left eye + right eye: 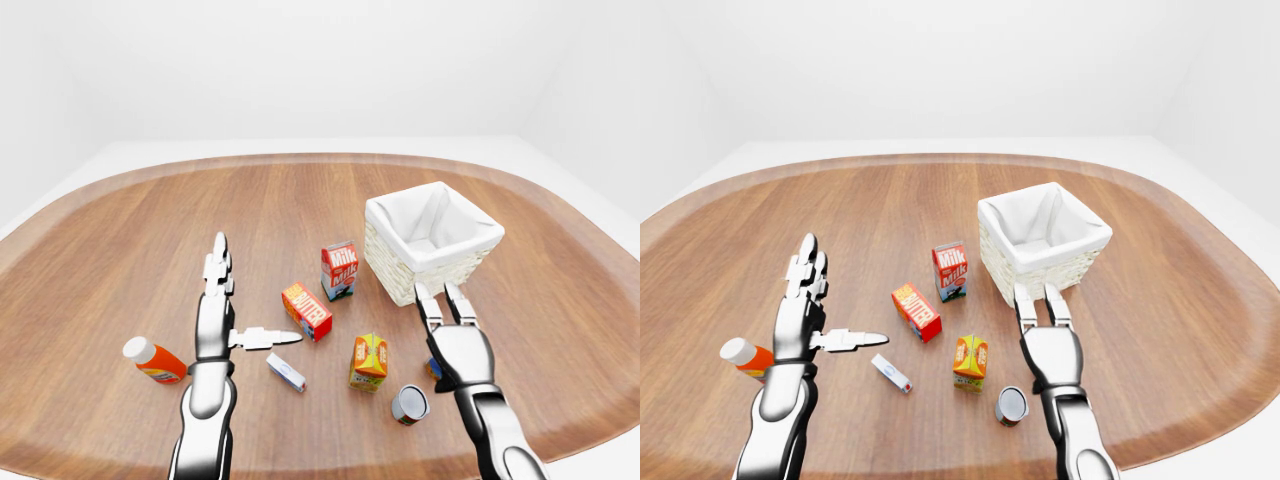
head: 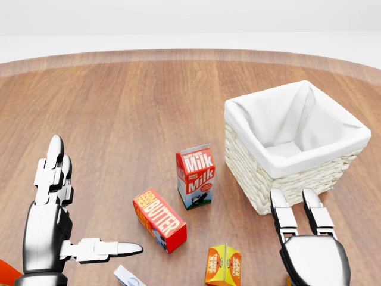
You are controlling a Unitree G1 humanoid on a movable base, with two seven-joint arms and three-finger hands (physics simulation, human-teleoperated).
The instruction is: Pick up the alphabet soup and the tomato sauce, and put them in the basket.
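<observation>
A can point(image 1: 410, 404) lies on its side on the wooden table, grey end toward me, at the bottom of the left-eye view; I cannot read its label. A second small blue-and-orange thing point(image 1: 433, 368) peeks out from behind my right hand, mostly hidden. The white-lined wicker basket point(image 1: 400, 270) stands at the right, and nothing shows inside it. My right hand point(image 1: 443, 300) is open with its fingers pointing at the basket, just right of the can. My left hand point(image 1: 245, 300) is open and empty, with fingers straight and thumb out toward the butter box.
A milk carton point(image 1: 339, 270), a butter box point(image 1: 307, 310), an orange juice carton point(image 1: 368, 361) and a small white-and-blue box point(image 1: 286, 372) lie between my hands. An orange bottle with a white cap point(image 1: 154, 361) lies at the left. The table's rim curves close below.
</observation>
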